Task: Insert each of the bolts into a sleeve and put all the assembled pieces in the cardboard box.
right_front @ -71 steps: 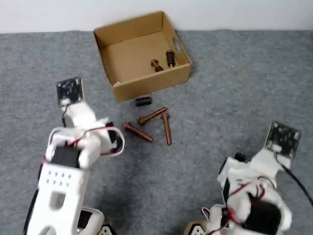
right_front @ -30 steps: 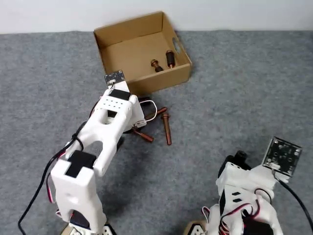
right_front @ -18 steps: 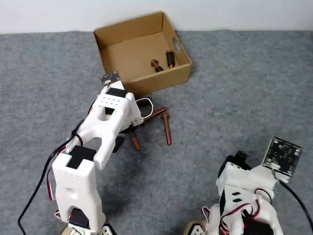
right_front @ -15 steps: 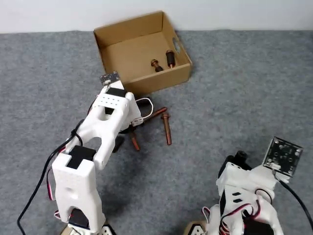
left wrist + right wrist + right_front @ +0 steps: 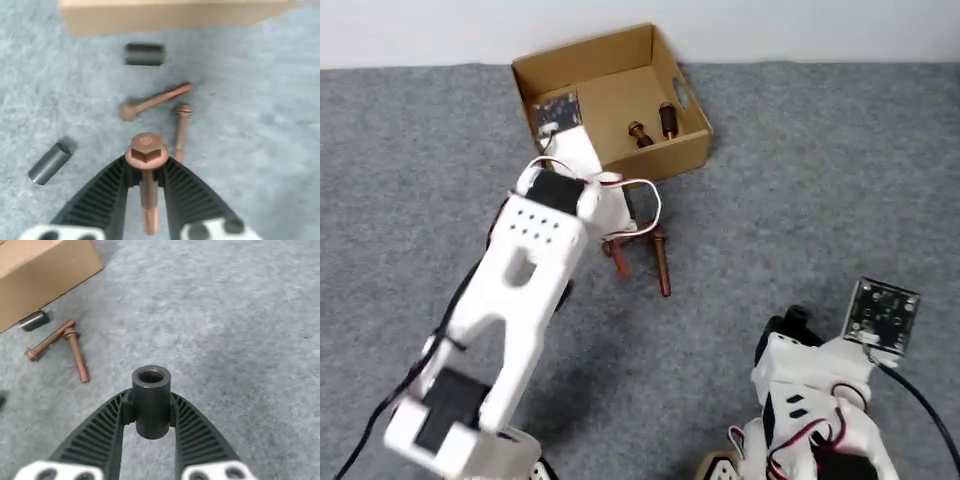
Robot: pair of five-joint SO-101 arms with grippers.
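My left gripper (image 5: pixel 146 162) is shut on a copper bolt (image 5: pixel 146 152), held off the carpet with its hex head pointing towards the wrist camera. In the high view this bolt (image 5: pixel 617 259) hangs just in front of the cardboard box (image 5: pixel 582 181). Two more bolts (image 5: pixel 156 101) (image 5: pixel 181 127) lie crossed on the carpet beyond it. Near the front right, my right gripper (image 5: pixel 151 400) is shut on a black sleeve (image 5: pixel 151 392) held upright, bore showing. Loose sleeves lie by the box wall (image 5: pixel 144 54) and off to one side (image 5: pixel 50 163). Two assembled pieces (image 5: pixel 667 120) (image 5: pixel 639 132) rest in the box.
Grey carpet covers the table, with open room on the right between the box and the right arm (image 5: pixel 820 400). The left arm (image 5: pixel 510 300) stretches across the left half towards the box. A white wall edge runs behind the box.
The left arm closed on one of the three bolts, turned it and lifted it off the carpet towards the box. The right arm shifted only slightly, still holding its sleeve.
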